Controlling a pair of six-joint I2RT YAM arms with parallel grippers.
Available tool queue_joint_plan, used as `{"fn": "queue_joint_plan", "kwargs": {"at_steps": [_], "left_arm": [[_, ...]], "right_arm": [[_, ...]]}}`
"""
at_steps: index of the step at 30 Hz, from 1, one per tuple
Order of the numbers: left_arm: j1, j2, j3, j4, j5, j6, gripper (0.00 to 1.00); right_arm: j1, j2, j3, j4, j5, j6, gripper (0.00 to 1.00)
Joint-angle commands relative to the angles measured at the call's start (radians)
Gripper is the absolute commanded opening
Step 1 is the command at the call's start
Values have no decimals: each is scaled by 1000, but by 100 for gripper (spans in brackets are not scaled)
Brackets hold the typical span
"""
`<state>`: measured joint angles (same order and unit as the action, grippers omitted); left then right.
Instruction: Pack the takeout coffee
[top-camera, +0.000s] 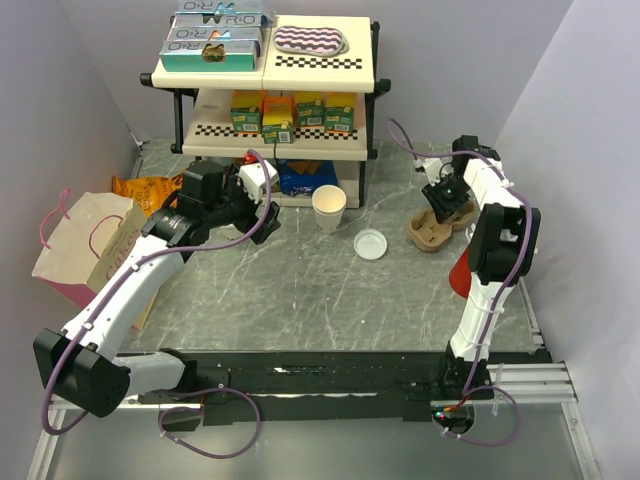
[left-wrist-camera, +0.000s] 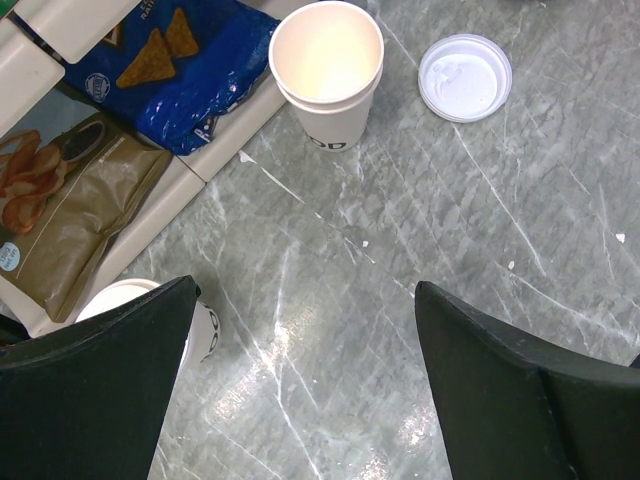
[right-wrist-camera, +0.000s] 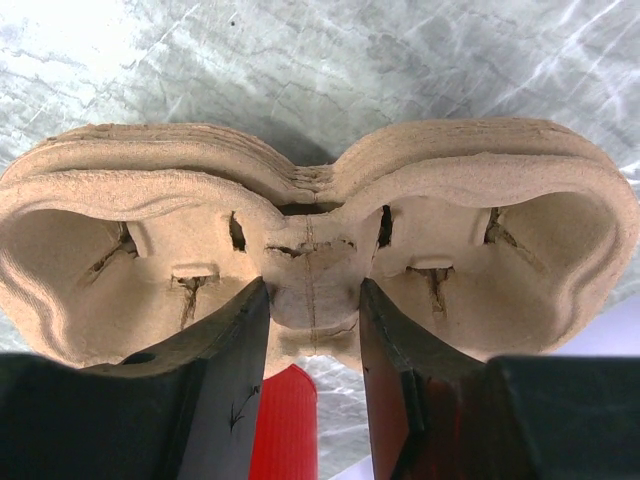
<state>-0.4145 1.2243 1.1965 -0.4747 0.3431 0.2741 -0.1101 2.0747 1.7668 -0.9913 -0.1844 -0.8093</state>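
The takeout coffee, a cream cup with a white lid, stands by the shelf's foot and is half hidden behind my left finger. My left gripper hangs open over bare table just right of it; in the top view the gripper covers the cup. My right gripper is shut on the centre post of a brown pulp cup carrier, one finger in each pocket. The carrier lies at the right of the table under that gripper.
A stack of lidless cream cups and a loose white lid sit mid-table. A red cup stands near the right arm. A paper bag is at left, and a snack shelf stands behind.
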Motion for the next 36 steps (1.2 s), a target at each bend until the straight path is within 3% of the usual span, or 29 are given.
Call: {"fn": "queue_joint_plan", "kwargs": {"at_steps": [1,8,10,15,19,23,25,26,27,30,33,36], "left_arm": [[3,-8,37,44,23,-3,97],[3,0,54,45,34,0,98],[5,1,55,47,46,-1,98],[5,-2,58,38,69,0,98],[5,-5,51,30,79,10,99],[5,-6,51,34,79,7,98],[3,-5,54,36,77,5,98],[3,0,55,36,79,7,98],[5,1,55,38,82,8,98],[5,6,61,38,86,2,98],[3,6,64,35,88,4,98],[3,4,60,36,89,1,98]], "right_arm": [[-8,-109,13,25,11,-8,35],[-10,-159,6,31,-3,15,33],[-16,-130,52,-71,-93,-8,33],[-26,-76,101,-99,-87,12,33],[-13,-97,64,-63,40,-31,27],[-13,-151,19,40,94,-38,30],[-29,-143,92,-70,-105,-30,25],[-33,-134,109,-111,-154,-33,17],[-31,-127,111,-86,-118,20,0],[-36,-98,117,-66,-79,100,0],[-85,-50,221,-163,-249,170,0],[-83,-50,249,-167,-214,187,0]]}}
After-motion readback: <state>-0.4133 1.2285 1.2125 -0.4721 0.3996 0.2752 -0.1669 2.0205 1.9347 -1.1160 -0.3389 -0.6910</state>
